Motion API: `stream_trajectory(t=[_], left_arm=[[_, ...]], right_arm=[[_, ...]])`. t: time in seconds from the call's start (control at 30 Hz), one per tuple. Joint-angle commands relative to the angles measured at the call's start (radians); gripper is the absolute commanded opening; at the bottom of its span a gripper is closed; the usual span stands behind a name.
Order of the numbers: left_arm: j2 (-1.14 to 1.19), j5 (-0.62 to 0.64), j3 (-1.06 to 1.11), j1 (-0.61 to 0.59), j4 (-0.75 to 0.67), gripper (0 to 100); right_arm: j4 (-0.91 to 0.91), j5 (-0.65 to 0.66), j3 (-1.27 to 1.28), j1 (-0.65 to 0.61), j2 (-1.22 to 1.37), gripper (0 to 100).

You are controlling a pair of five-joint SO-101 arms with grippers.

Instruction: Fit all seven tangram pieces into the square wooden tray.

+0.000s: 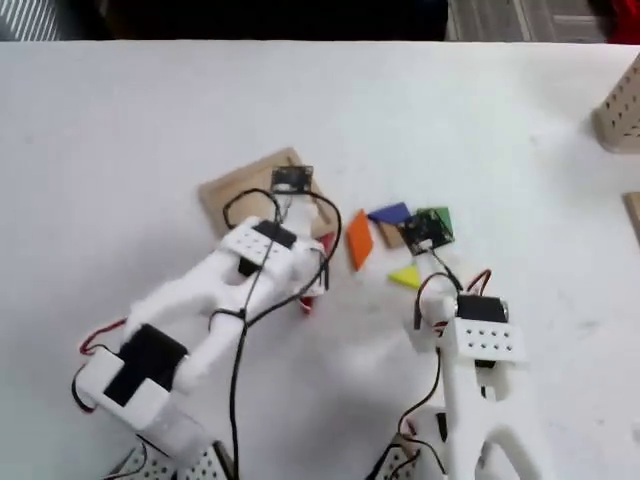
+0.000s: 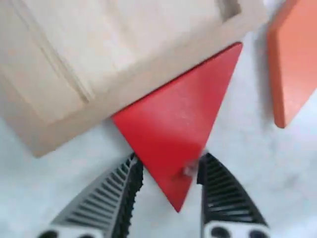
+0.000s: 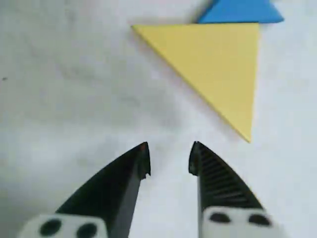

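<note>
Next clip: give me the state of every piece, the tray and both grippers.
wooden tray: on table, visible part holds nothing.
red triangle: outside, edge against tray rim, corner pinched.
left gripper: shut on red triangle.
right gripper: open, empty.
yellow triangle: loose on table.
blue piece: loose on table.
orange piece: loose on table.
green piece: loose on table.

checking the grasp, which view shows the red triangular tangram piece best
Left wrist view: the red triangular tangram piece lies whole against the square wooden tray, tip inside the left gripper. The high view catches a sliver of it by the left arm; the right wrist view faces a yellow triangle.
</note>
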Motion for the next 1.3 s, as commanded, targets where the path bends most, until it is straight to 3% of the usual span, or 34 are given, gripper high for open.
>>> stream_trajectory(t=[0.0, 0.33, 0.47, 0.67, 0.83, 0.93, 1.03, 1.17, 1.27], left_arm=[[-0.001, -0.015, -0.026, -0.015, 0.008, 3], [-0.120, -0.244, 0.044, -0.004, 0.094, 3], [-0.282, -0.324, 0.155, -0.007, 0.094, 3], [-0.619, -0.450, 0.342, -0.039, 0.101, 4], [-0.931, -0.514, 0.479, -0.248, 0.101, 4], [-1.044, -0.517, 0.523, -0.441, 0.097, 5], [-1.066, -0.514, 0.552, -0.570, 0.095, 12], [-1.064, -0.499, 0.562, -0.693, 0.100, 26], [-1.064, -0.420, 0.563, -0.765, 0.089, 29]], right_arm=[[-0.012, -0.003, -0.003, 0.007, -0.019, 13.1], [-0.019, -0.003, 0.009, 0.005, -0.021, 13.2], [-0.033, -0.012, 0.009, -0.001, -0.027, 13.3], [-0.045, -0.014, -0.012, -0.110, -0.027, 13.2], [-0.039, -0.049, -0.080, -0.216, -0.024, 13.5], [-0.039, 0.112, -0.106, -0.351, -0.019, 13.5], [-0.053, 0.242, -0.110, -0.486, -0.021, 13.7], [-0.128, 0.296, -0.109, -0.622, -0.019, 24.8], [-0.177, 0.358, -0.120, -0.674, -0.016, 31.6]])
